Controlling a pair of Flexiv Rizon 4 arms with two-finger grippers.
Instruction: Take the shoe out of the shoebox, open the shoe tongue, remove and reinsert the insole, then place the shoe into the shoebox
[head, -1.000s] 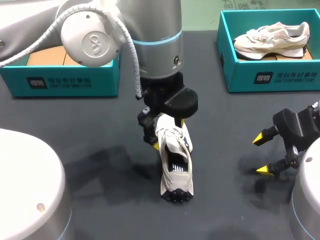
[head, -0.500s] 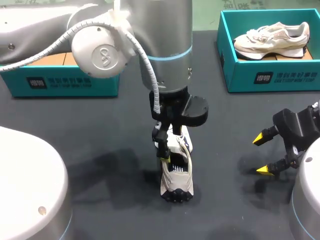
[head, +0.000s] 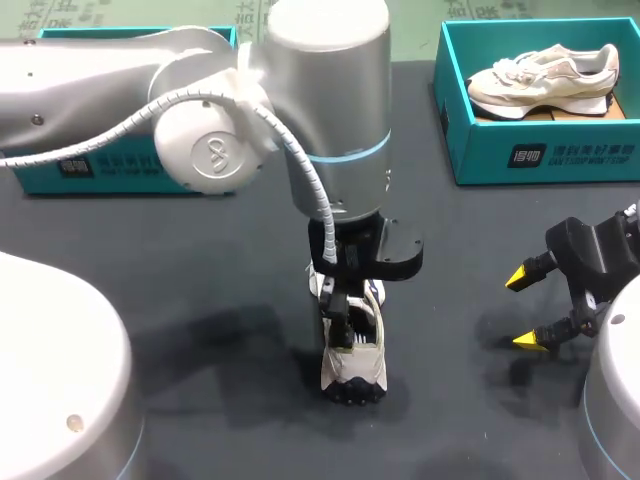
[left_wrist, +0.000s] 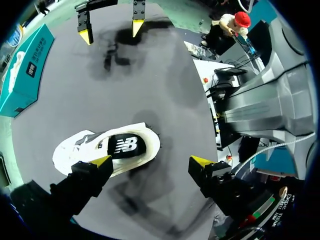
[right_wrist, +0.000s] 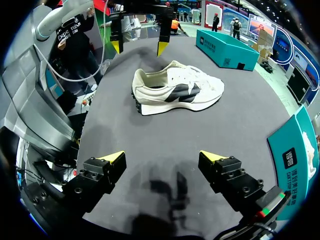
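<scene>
A white shoe (head: 353, 358) with a black insole stands upright on the dark table, near its middle. My left gripper (head: 350, 305) hangs open right above the shoe and hides its far end in the head view. In the left wrist view the shoe (left_wrist: 107, 149) lies by one fingertip (left_wrist: 102, 161), while the other fingertip is over bare table; the left gripper (left_wrist: 151, 162) holds nothing. My right gripper (head: 525, 310) stands open and empty at the right, well apart from the shoe (right_wrist: 175, 90). In its own view the right gripper (right_wrist: 162, 157) faces the shoe's side.
A teal shoebox (head: 500, 150) at the back right holds a second white shoe (head: 540, 75). Another teal box (head: 100, 165) stands at the back left, partly hidden by my left arm. Bare dark table lies between the shoe and my right gripper.
My left arm has swung toward the table's near side, carrying its open gripper from the shoe's far end to over its middle. The shoe and the right arm have stayed put.
</scene>
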